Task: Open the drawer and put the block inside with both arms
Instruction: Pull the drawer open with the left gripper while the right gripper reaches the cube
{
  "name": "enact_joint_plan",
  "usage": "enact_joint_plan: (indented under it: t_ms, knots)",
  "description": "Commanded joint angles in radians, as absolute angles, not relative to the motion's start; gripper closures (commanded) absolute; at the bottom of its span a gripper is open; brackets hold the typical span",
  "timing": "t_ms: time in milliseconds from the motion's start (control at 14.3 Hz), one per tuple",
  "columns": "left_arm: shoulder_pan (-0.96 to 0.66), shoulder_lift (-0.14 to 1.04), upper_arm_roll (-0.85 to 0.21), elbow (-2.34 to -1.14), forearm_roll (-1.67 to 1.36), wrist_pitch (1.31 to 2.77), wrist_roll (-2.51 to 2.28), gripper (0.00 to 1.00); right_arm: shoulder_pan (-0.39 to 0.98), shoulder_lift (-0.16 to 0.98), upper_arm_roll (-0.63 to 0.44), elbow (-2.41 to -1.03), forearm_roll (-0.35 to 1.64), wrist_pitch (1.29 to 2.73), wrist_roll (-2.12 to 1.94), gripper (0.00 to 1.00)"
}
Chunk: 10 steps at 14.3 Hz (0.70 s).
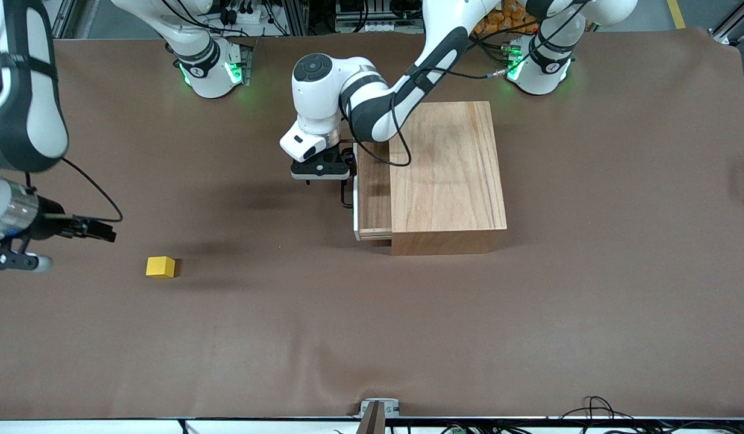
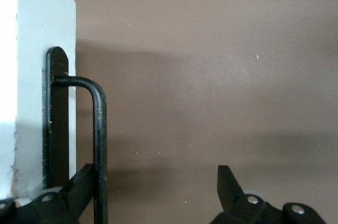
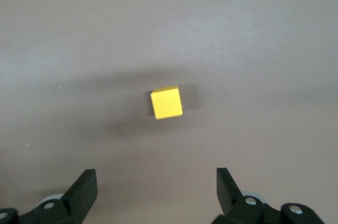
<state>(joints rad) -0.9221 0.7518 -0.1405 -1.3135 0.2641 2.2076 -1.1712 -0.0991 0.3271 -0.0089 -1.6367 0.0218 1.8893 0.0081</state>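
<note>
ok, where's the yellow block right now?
The yellow block sits on the bare table toward the right arm's end, nearer the front camera than the wooden box, with the open right gripper above it.

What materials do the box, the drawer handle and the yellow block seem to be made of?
Box: light wood, matte, visible grain.
Drawer handle: thin black wire, probably painted metal, slightly glossy.
Block: solid yellow, smooth; painted wood or plastic, cannot tell.

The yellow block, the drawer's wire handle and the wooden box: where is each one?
yellow block [image 1: 160, 266]: front view, on its top face.
wire handle [image 2: 99, 145]: left wrist view, on the long black bar.
wooden box [image 1: 447, 166]: front view, on its bare top panel.
</note>
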Motion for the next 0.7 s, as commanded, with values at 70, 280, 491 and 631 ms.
enact_joint_plan:
  t_ms: [70,280,491,631]
  knots:
    - [-0.934,0.778,-0.14,-1.284,0.264,2.261,-1.18,0.0,-0.124,0.437,0.005,-1.62,0.025,1.925,-0.005,0.0]
    - [-0.95,0.766,-0.141,-1.284,0.262,2.283,-1.18,0.0,-0.121,0.468,0.006,-1.689,0.026,2.035,-0.005,0.0]
    - [-0.951,0.767,-0.15,-1.282,0.264,2.284,-1.175,0.0,-0.112,0.491,0.009,-1.768,0.026,2.192,-0.005,0.0]
    - [-0.951,0.767,-0.15,-1.282,0.264,2.286,-1.175,0.0,-0.094,0.521,0.009,-1.784,0.025,2.252,-0.006,0.0]
